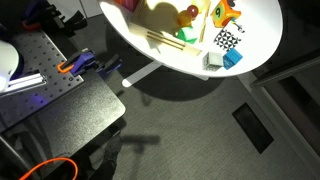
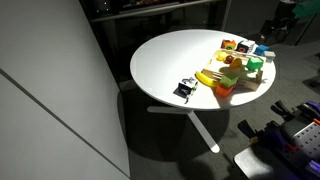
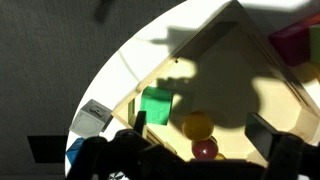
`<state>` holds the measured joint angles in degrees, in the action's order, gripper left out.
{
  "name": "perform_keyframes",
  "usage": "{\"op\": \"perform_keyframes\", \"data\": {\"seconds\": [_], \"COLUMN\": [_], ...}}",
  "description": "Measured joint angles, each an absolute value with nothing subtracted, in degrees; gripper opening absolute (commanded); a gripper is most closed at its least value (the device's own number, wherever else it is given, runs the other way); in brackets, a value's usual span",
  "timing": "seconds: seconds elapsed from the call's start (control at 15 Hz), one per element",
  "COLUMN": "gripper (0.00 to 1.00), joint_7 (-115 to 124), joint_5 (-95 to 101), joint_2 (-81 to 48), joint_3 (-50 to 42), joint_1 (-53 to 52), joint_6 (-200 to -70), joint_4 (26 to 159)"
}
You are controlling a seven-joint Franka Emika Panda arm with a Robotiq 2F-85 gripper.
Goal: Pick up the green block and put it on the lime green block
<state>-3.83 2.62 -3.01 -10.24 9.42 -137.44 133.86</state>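
The green block (image 3: 155, 105) is sitting on a pale, wooden-looking tray (image 3: 230, 50) on the round white table (image 2: 165, 60). It is close to one edge of the tray and partly under the arm's shadow. The gripper (image 3: 200, 140) is hanging above it with its fingers spread wide, holding nothing.

In the wrist view the block is not lying centred between the fingers. It is sitting toward one finger, while the yellow ball (image 3: 198, 126) is occupying the middle of the gap, just beside the block. That is making the main risk plain. If the arm is coming straight down from here, one finger is likely to land on top of the block or shove it sideways, and the closing fingers may be trapping the ball instead, or sending it rolling into the block. A reddish ball (image 3: 205, 148) is lying near the yellow one and adding to the clutter.

The tray edge is also standing close to the block, so a finger going down on that side may be catching on it. A blue cube (image 3: 75, 150) and a white-grey block (image 3: 92, 118) are lying just beyond that edge.

The lime green block is not showing in the wrist view, but it is showing in the second exterior view, by the orange block. Stacking on so small a base is probably leaving little margin, and a tilted or off-centre grasp may be knocking it over on release.
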Motion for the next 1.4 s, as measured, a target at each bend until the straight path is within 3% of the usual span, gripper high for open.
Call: {"op": "perform_keyframes", "data": {"seconds": [0.53, 1.4], "gripper": [1.00, 1.00], "joint_7": [-3.83, -3.62], "joint_5": [2.62, 2.62], "joint_2": [-13.49, -23.55], "joint_3": [-11.28, -12.52], "joint_1": [10.45, 11.57], "joint_6": [-147.23, -150.09], "joint_4": [130.37, 125.23]}}
